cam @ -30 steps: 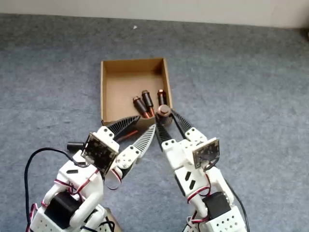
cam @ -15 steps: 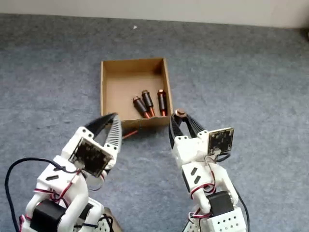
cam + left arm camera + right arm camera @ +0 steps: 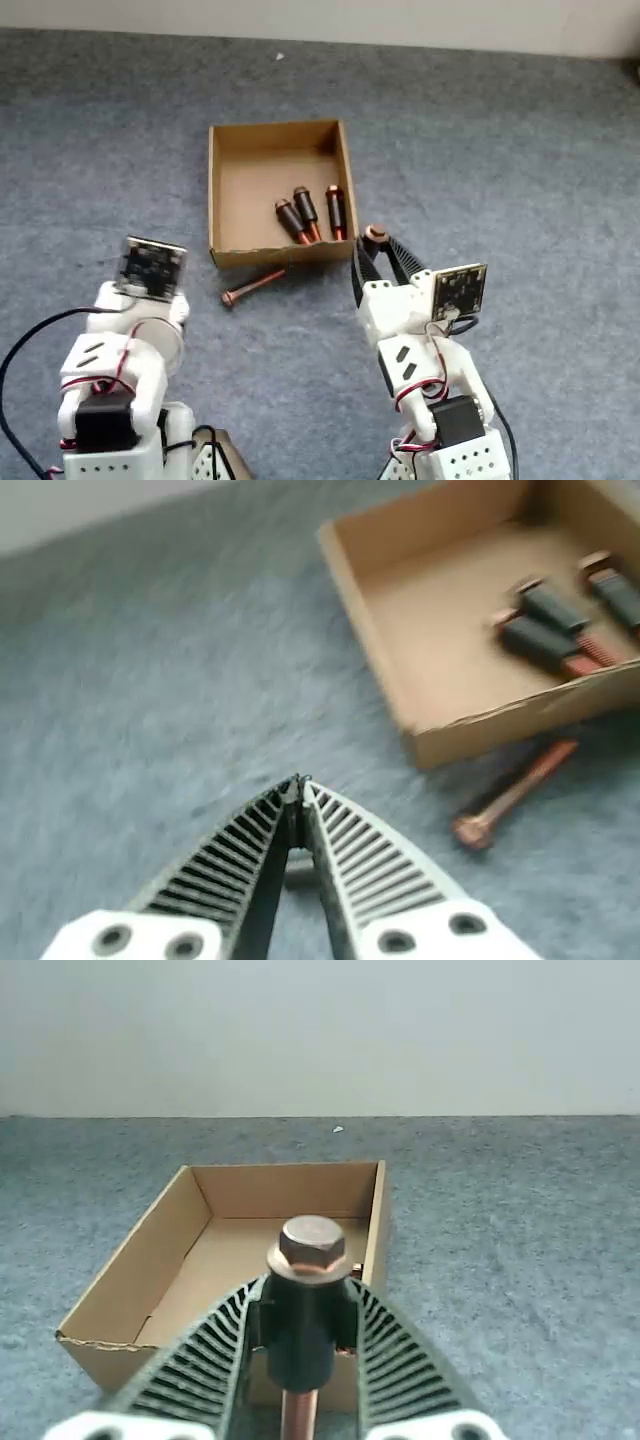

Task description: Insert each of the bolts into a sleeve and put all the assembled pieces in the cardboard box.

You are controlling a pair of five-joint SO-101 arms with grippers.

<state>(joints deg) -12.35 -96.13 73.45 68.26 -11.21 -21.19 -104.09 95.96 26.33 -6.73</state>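
While the right gripper (image 3: 305, 1295) pinches an assembled piece (image 3: 300, 1325) by its black sleeve (image 3: 298, 1345), upright with the bolt head (image 3: 311, 1245) on top, the fingers seem to bear on the sleeve alone. On that reading, the bolt could slip free if the piece tips head-down on the way over. The piece hangs just outside the near right corner of the cardboard box (image 3: 212, 190), so a low carry risks clipping the wall and shoving the box. A drop from too high could bounce it off the three assembled pieces (image 3: 305, 212) lying inside. Farther out, the left gripper (image 3: 300, 790) is pressed together and empty, well to the left. A bare bolt (image 3: 255, 285) lies on the carpet (image 3: 500, 150) just before the box's near wall, and a shoved box could roll it away.
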